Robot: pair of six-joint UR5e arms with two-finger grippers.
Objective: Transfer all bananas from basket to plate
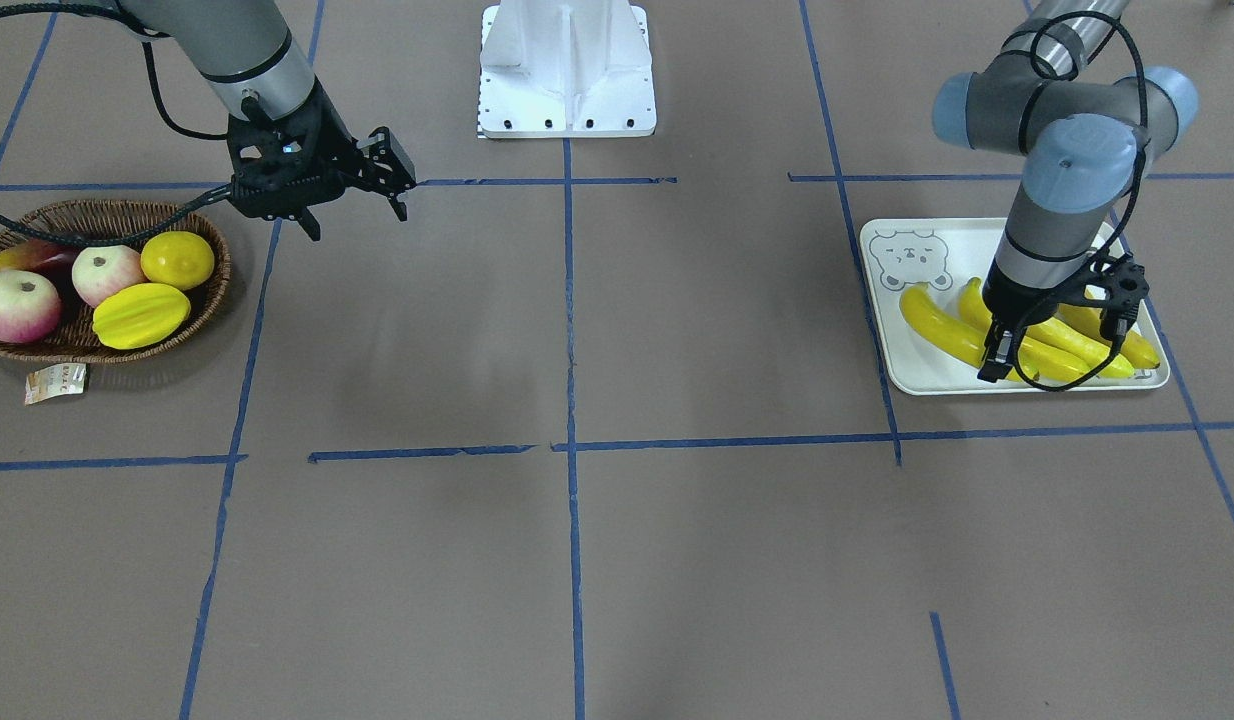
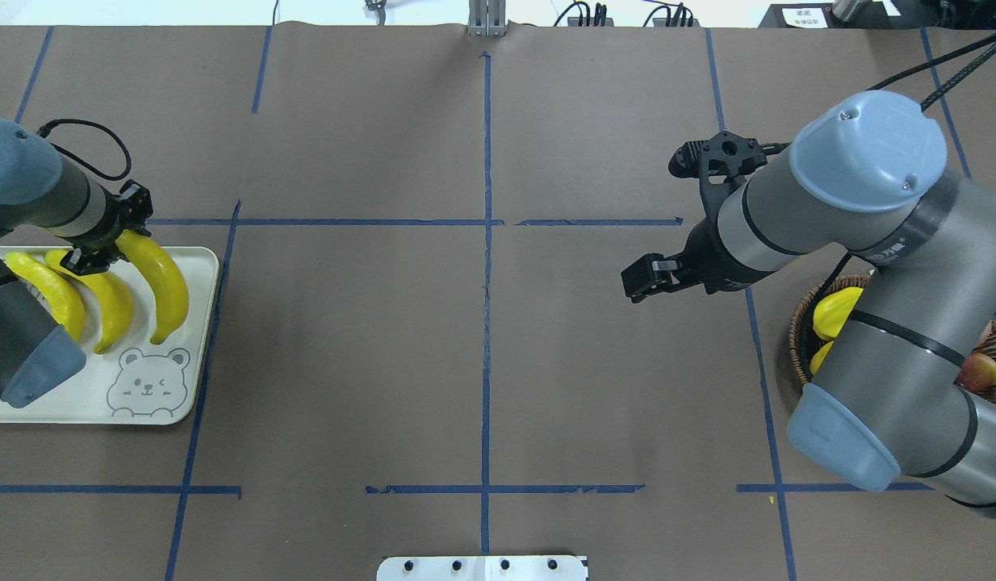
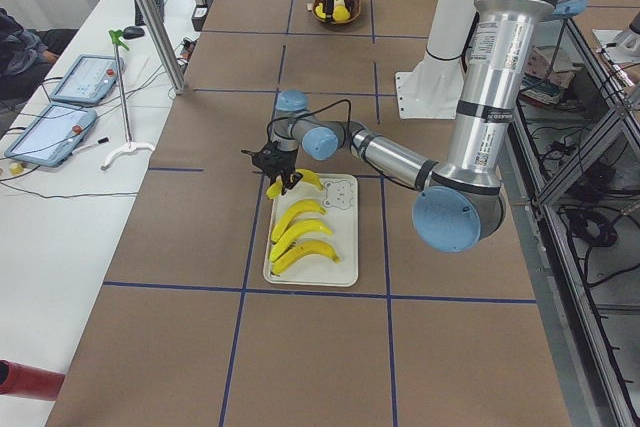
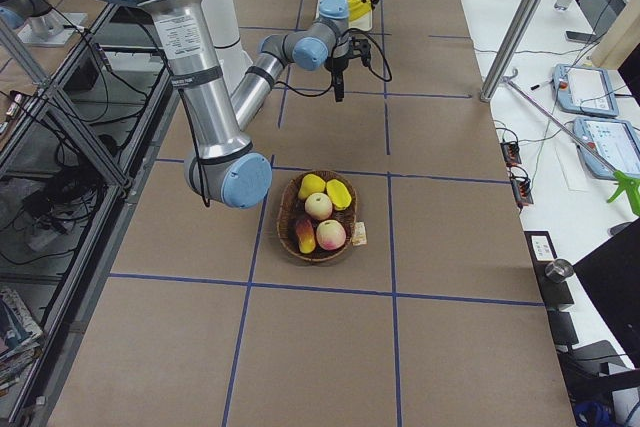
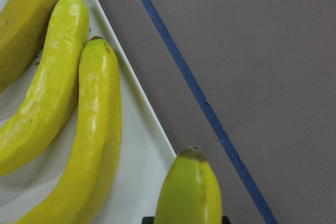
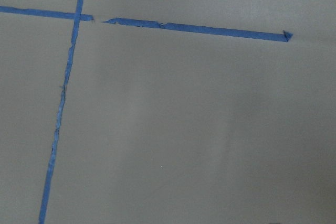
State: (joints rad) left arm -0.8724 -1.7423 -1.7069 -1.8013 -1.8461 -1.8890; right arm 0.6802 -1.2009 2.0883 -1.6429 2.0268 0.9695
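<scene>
The brown worktop, marked off with blue tape, carries everything. The left arm bends low over the pale plate with the bear face. The right arm reaches out over bare worktop.

The plate lies right under the left hand. The wicker basket sits apart from the right hand, off to its outer side. It holds two pale apples, a starfruit and a lemon.

All four bananas are at the plate. Three of them lie side by side on it, just beside the left hand. That hand is clenched on one end of the fourth banana, the one nearest the plate's inner rim, and the rest of it stretches away from the hand along that rim. I cannot tell whether it already rests on the plate.

The right hand hangs above the worktop with its fingers spread, gripping nothing.
</scene>
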